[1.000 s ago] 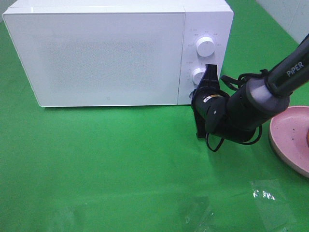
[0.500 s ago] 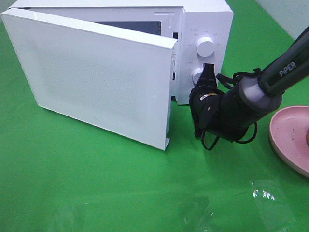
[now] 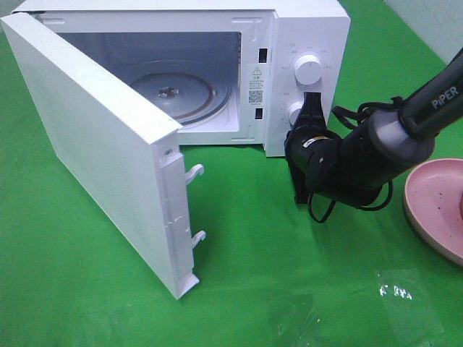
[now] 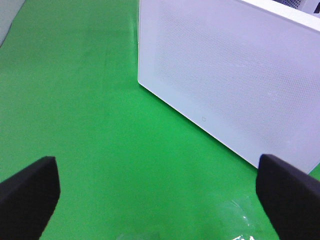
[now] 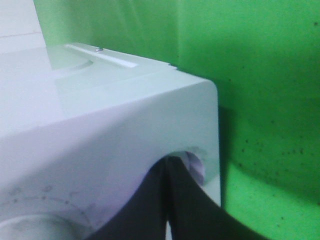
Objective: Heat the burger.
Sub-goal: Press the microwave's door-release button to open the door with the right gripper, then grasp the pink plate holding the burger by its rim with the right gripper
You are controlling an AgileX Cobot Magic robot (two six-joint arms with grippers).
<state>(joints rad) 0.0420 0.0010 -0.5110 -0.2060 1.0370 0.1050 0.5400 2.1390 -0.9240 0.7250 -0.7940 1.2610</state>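
**Right arm.** The right arm [image 3: 405, 130] enters from the right edge of the exterior view and slopes down toward the front of the microwave oven [image 3: 307, 29]. Its wrist is bent, so the right claw [image 3: 312, 107] points up at the control panel. The tip lies just beside the lower knob [image 3: 295, 112] and below the upper knob [image 3: 308, 71]. In the right wrist view the two dark fingers [image 5: 150, 210] lie pressed together with only a thin seam between them. Nothing is seen in their grip.

**Left arm.** The left claw [image 4: 160, 195] appears only in its own wrist view. Its fingers are spread wide with nothing between them, above the green worktop [image 3: 289, 289], facing the outer face of the door [image 4: 230, 75].

**Oven.** The door [image 3: 87, 144] stands swung open to the left, with the latch hooks [image 3: 195, 171] exposed. The glass turntable [image 3: 173, 94] is bare.

**Burger.** A brownish sliver [image 3: 460, 206] sits on the pink plate [image 3: 434, 202] at the right edge of the frame. It is too cropped to confirm as the burger.
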